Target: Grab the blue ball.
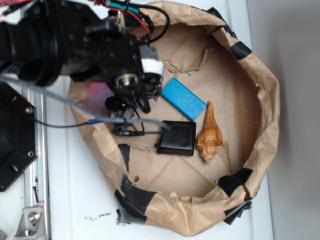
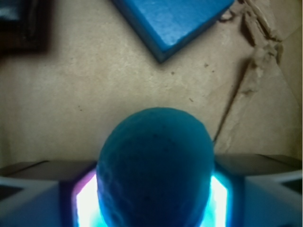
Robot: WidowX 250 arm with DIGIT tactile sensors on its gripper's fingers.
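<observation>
Gripper (image 2: 154,198) fingers (image 2: 265,189) press on both sides of the blue ball (image 2: 155,168), holding it tight at the bottom middle of the wrist view. Brown paper floor (image 2: 94,94) lies under it. At the top sits a flat blue block (image 2: 175,19).

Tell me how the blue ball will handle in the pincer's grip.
The blue ball is round, so it will likely roll away if released onto the flat cardboard floor. Its dimpled, matte skin probably gives fair friction rather than slipping. It fills the gap between the pincer pads, contact looking narrow on each side, so it might squirt out under a hard squeeze.
</observation>
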